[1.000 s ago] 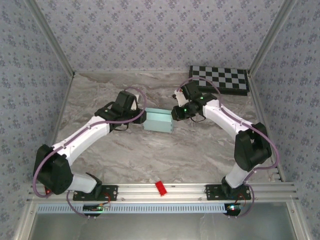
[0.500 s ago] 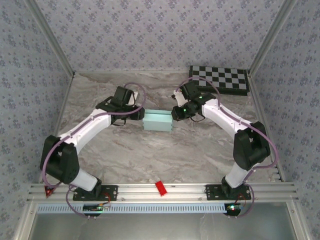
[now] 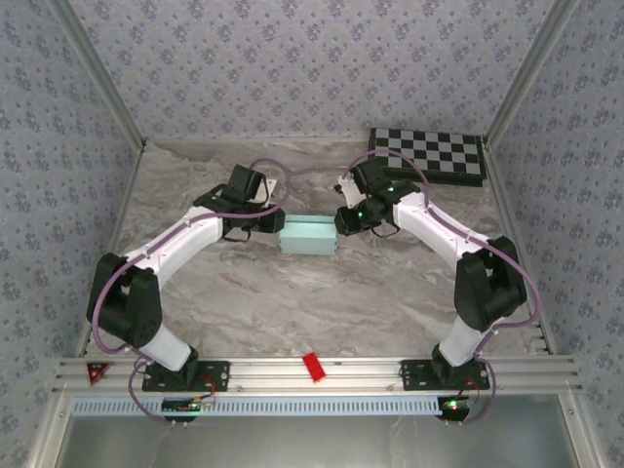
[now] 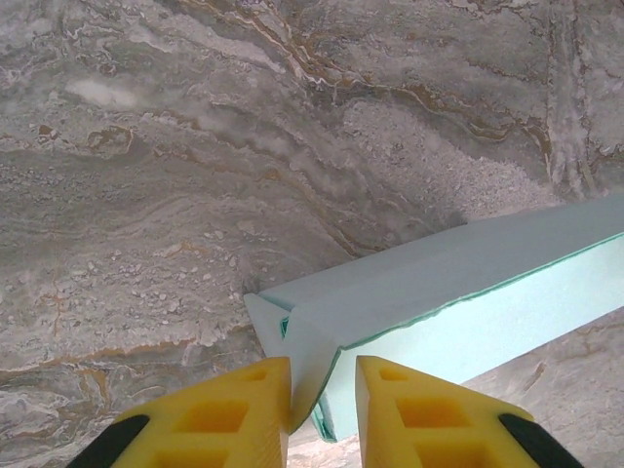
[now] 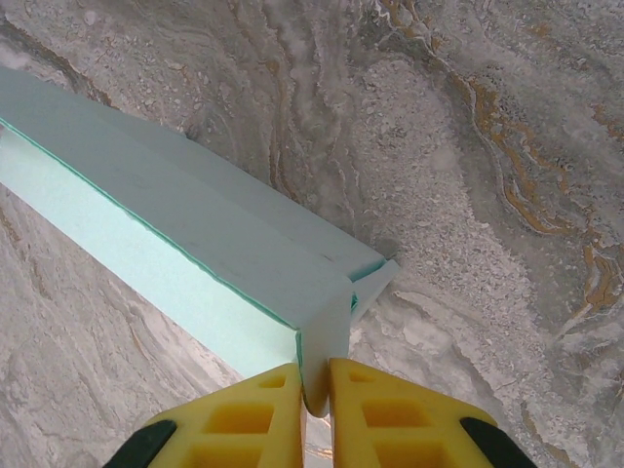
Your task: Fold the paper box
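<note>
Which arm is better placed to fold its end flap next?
Right. The right gripper is pinched shut on its end flap of the paper box; the left gripper straddles its flap with jaws apart, so it likely must close first.

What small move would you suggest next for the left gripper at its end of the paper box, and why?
Probably close the left gripper fully on the paper box's end flap. Its yellow fingers straddle that flap with a gap showing, while the right gripper pinches the opposite flap tight, so both ends would then be held.
</note>
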Controlling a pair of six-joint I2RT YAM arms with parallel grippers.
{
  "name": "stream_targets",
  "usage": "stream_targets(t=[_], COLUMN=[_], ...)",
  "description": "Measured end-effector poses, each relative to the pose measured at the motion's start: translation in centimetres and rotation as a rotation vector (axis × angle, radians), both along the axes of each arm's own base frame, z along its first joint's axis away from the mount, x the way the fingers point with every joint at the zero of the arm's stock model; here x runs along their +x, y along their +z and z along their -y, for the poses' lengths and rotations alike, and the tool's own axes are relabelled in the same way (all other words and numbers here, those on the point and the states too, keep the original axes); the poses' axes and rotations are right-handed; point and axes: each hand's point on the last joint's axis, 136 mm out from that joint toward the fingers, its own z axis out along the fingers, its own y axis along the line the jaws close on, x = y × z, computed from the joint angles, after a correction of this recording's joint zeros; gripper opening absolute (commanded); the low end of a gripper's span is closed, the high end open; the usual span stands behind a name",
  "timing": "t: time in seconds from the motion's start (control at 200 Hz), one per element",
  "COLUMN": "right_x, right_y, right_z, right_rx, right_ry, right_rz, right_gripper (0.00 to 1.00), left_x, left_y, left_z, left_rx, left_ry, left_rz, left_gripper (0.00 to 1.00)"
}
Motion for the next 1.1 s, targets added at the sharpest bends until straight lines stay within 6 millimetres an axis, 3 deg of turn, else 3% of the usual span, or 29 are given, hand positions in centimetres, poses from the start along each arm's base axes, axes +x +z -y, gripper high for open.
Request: stream_targets(t=[0.51, 1.099], right_x=[0.0, 0.0], right_y=[-0.1, -0.2], right_z=[-0.2, -0.2], right_rx=[-0.005, 0.0], right_ry=[0.003, -0.019], right_rz=[0.0, -0.013], right_gripper=[0.18, 0.18], left_x=[-0.2, -1.0], left_y=[-0.2, -1.8], left_z=[0.0, -0.4], left_rx=[-0.029, -0.042], left_ry=[0.046, 0.096], left_rz=[-0.035, -0.086], left_gripper=[0.29, 0.18])
